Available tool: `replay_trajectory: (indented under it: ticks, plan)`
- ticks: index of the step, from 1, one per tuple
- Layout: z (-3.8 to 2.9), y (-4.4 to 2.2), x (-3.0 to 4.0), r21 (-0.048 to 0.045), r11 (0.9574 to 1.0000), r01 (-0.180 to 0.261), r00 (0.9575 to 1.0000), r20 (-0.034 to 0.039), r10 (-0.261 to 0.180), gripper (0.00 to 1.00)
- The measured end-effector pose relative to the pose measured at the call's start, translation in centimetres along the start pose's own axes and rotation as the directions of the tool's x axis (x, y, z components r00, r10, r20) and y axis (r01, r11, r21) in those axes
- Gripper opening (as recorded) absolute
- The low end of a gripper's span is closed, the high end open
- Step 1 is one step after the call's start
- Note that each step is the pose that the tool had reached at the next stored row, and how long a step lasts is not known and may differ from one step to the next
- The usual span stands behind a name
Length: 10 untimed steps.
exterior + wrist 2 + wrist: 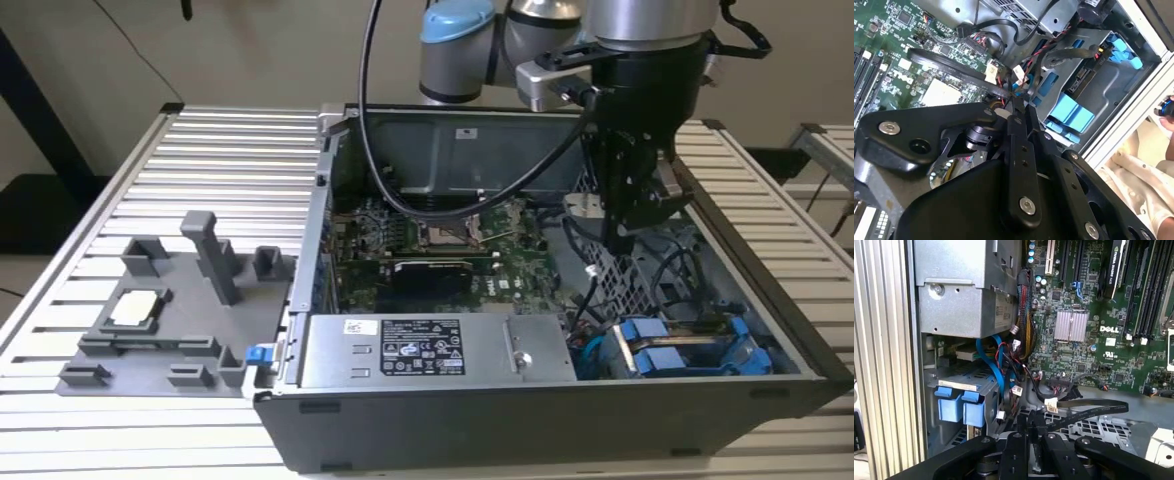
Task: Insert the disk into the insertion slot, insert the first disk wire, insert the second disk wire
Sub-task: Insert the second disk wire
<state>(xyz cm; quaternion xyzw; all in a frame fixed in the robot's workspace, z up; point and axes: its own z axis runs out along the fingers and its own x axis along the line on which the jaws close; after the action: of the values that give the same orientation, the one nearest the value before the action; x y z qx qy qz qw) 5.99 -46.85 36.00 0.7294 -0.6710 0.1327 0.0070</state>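
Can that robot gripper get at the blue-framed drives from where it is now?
Probably yes: the case lies open and the gripper hangs near the blue-framed drives, though loose cables crowd them.

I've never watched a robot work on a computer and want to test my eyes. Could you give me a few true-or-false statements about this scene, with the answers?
1. The open computer case stands on a slatted metal table. True.
2. The blue-framed drives lie out on the table. False: they sit in the drive cage inside the case.
3. The gripper reaches down inside the case, near the drive cage. True.
4. The power-supply box carries a red label. False: its main label is black.
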Motion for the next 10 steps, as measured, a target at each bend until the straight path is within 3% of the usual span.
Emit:
replay_trajectory:
  ticks: [10]
  plan:
    - [0.0,0.0,0.0,0.0,1.0,0.0,1.0,0.0,0.0,0.16]
